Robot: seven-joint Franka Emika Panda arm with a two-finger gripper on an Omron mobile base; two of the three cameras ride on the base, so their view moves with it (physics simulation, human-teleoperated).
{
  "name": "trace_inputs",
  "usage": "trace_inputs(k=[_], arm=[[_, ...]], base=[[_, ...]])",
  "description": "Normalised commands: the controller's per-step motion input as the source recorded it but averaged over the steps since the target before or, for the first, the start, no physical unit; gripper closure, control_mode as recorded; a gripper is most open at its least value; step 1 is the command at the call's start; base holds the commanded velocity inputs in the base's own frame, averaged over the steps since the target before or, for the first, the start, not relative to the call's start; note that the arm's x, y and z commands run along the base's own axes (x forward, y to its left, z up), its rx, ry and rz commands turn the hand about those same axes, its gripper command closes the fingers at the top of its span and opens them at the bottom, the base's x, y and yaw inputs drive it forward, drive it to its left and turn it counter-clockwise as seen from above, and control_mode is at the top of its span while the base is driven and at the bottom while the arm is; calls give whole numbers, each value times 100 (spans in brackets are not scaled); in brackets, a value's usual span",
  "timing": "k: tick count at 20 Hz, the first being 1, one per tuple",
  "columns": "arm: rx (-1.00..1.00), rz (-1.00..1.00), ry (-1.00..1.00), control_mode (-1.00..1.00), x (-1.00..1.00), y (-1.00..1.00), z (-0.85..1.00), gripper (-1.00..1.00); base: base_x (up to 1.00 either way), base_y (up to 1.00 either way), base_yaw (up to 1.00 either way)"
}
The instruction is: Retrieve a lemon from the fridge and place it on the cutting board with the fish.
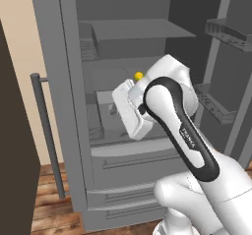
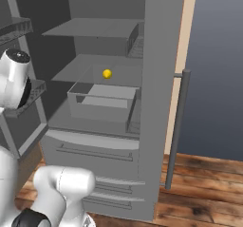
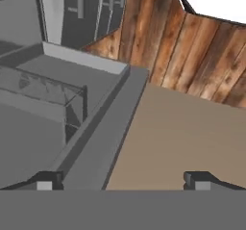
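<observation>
The grey fridge [image 1: 69, 81] stands with its doors open. The lemon [image 1: 139, 75], small and bright yellow, rests on a middle shelf, and it shows again as the lemon [image 2: 107, 73] above a clear bin. My white hand [image 1: 129, 108] hovers in front of the fridge interior, just below and left of the lemon and apart from it. In the hand view my gripper [image 3: 122, 181] is open, its fingertips [image 3: 45, 182] wide apart with nothing between them, looking along a grey fridge edge [image 3: 96, 123]. The cutting board and the fish are out of view.
A clear bin [image 2: 102, 105] sits on the shelf below the lemon. Door racks [image 1: 229, 32] jut out at the right. Long bar handles [image 1: 47, 131] [image 2: 178, 126] flank the opening, with lower drawers [image 1: 133, 165] beneath. A dark cabinet [image 1: 15, 155] stands left, on a wooden floor [image 2: 204, 188].
</observation>
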Motion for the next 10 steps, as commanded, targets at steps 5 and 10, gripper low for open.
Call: trace_inputs(k=[5, 10], arm=[[-41, 57, -29, -100, -1, -90, -24, -100], [-49, 60, -38, -100, -22, -78, -21, -100]], base=[[0, 0, 0], [0, 0, 0]])
